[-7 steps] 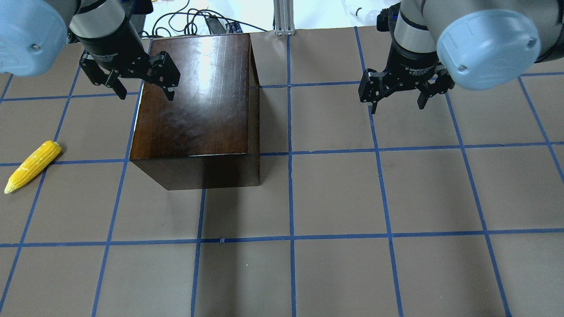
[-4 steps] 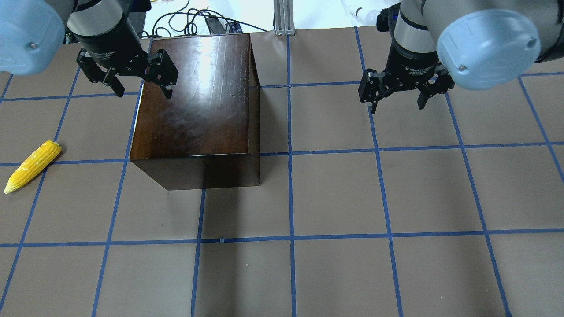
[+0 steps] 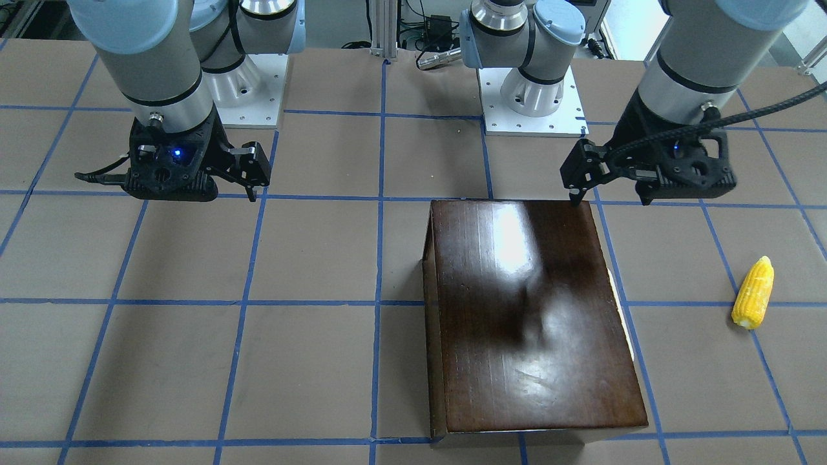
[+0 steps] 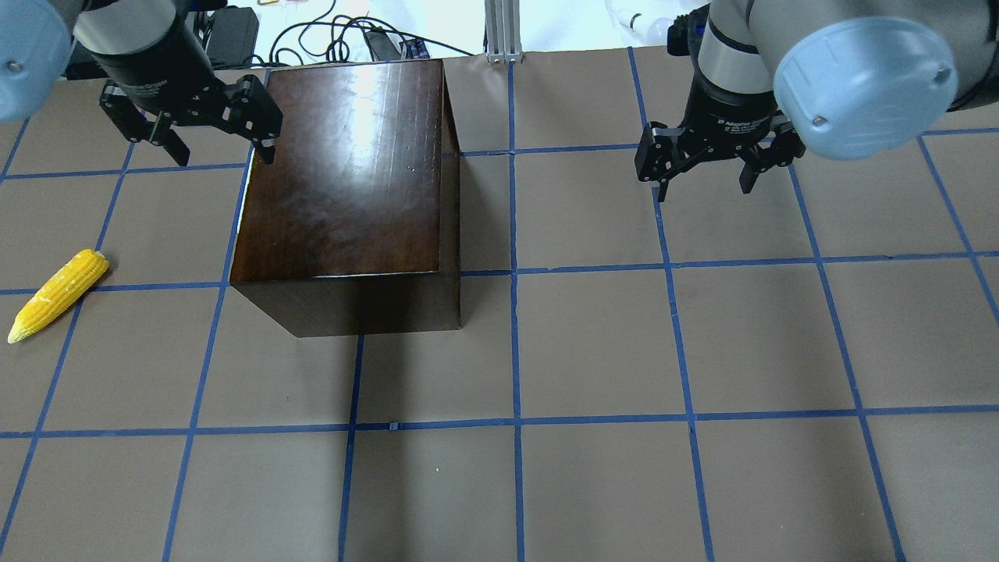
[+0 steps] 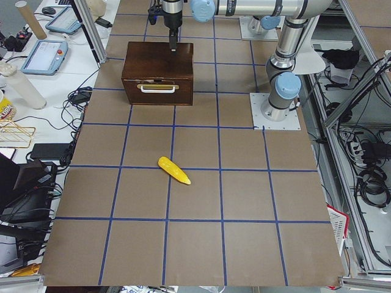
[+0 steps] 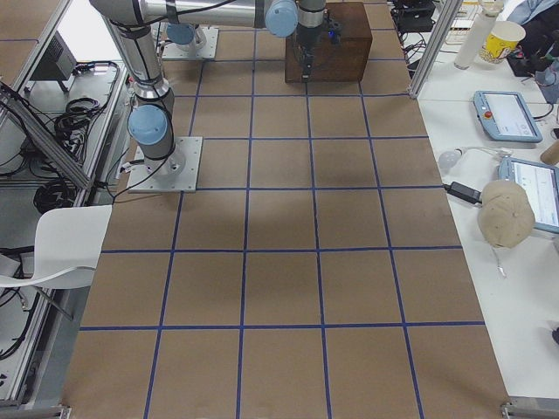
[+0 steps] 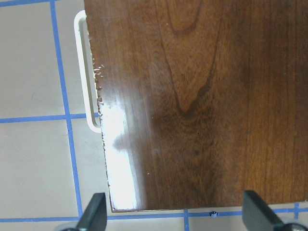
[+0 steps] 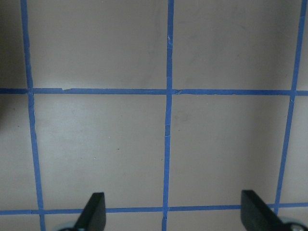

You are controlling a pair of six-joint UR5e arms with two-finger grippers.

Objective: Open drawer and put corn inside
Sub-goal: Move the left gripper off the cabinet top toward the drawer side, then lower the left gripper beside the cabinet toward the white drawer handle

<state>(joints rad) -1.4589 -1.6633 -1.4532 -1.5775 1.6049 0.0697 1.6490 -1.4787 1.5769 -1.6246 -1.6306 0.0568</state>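
Note:
The glossy dark-brown box (image 4: pixel 343 179) stands on the table at the far left, and also shows in the front view (image 3: pixel 530 316). Its drawer is shut. The drawer's chipped front with a pale handle (image 5: pixel 157 88) faces the robot's left, and the handle shows in the left wrist view (image 7: pixel 86 77). The yellow corn (image 4: pixel 58 295) lies on the table left of the box, apart from it. My left gripper (image 4: pixel 225 156) is open and empty, above the box's top near the handle-side edge. My right gripper (image 4: pixel 704 187) is open and empty over bare table to the right.
The table is brown with a grid of blue tape. Cables and an aluminium post (image 4: pixel 499 31) sit past its far edge. The two arm bases (image 3: pixel 530 97) stand on white plates on the robot's side.
My left gripper has moved left, from over the box top towards its handle-side edge. It stays open. The right arm, the box and the corn have not moved.

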